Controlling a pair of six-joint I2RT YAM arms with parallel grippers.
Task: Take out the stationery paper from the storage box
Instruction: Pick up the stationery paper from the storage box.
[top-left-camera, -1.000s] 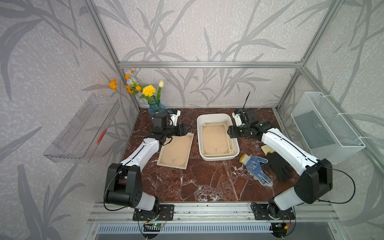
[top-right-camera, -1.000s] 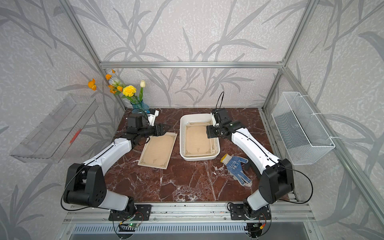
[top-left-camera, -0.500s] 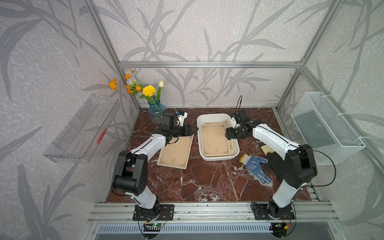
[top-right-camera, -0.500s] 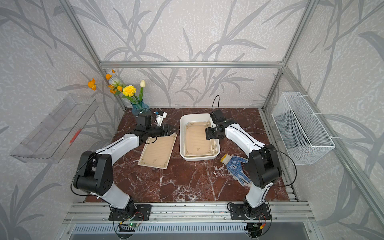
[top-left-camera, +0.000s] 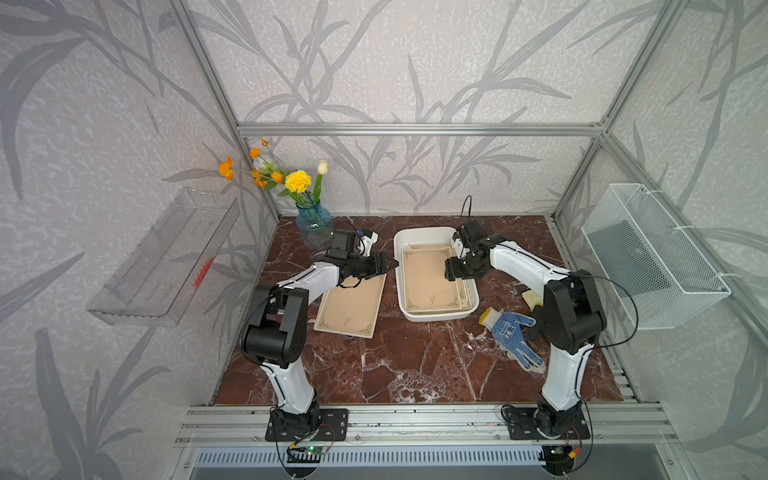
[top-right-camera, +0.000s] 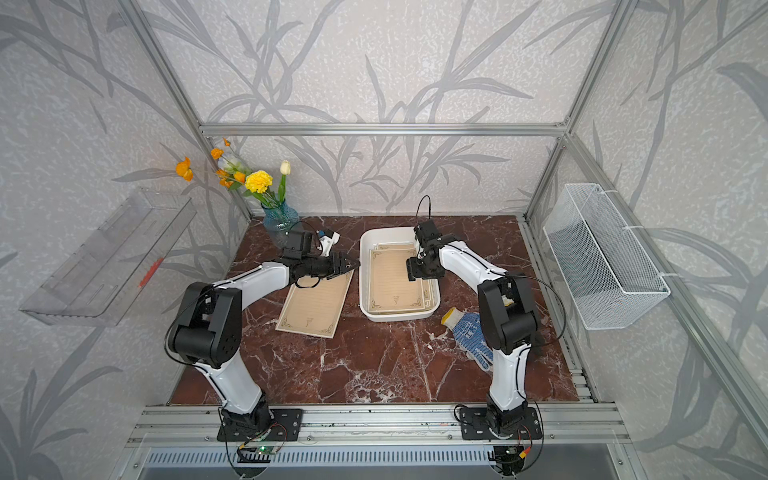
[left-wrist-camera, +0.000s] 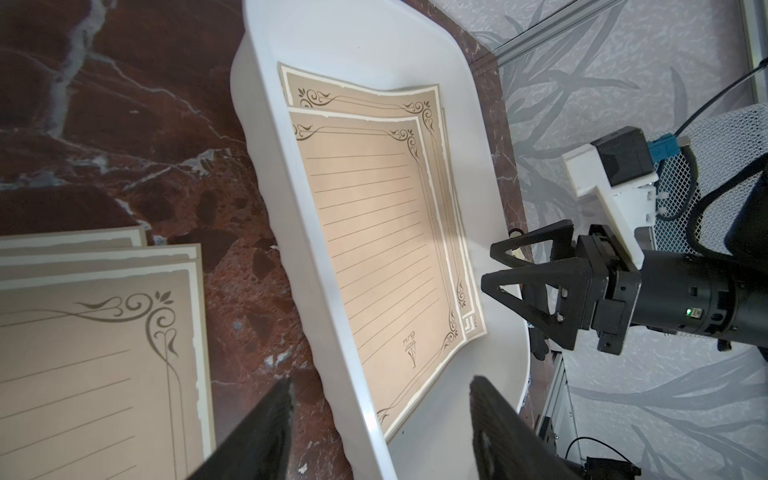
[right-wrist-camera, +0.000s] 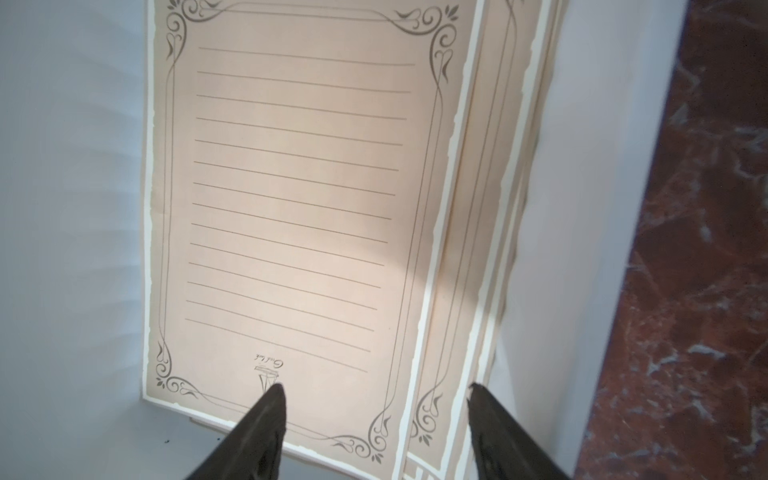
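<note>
The storage box (top-left-camera: 400, 291) (top-right-camera: 364, 291) is a shallow white tray at mid table. A fanned stack of tan stationery paper (top-left-camera: 428, 278) (top-right-camera: 390, 278) (left-wrist-camera: 374, 232) (right-wrist-camera: 291, 187) lies inside it. More sheets (top-left-camera: 353, 303) (top-right-camera: 313, 305) (left-wrist-camera: 83, 374) lie on the marble to its left. My left gripper (top-left-camera: 390, 265) (top-right-camera: 353, 266) (left-wrist-camera: 382, 380) is open and empty, straddling the box's left rim from above. My right gripper (top-left-camera: 451, 275) (top-right-camera: 413, 274) (right-wrist-camera: 376, 386) (left-wrist-camera: 490, 266) is open and empty, hovering over the right side of the stack in the box.
A blue vase of flowers (top-left-camera: 313, 226) stands at the back left, close behind the left arm. A blue-and-white glove (top-left-camera: 509, 332) lies right of the box. A wire basket (top-left-camera: 652, 257) hangs on the right wall. A clear shelf (top-left-camera: 166, 257) hangs on the left wall.
The left gripper has swung right from above the table sheets to the box's left rim. The right gripper has come in over the box's stack. Both stayed open.
</note>
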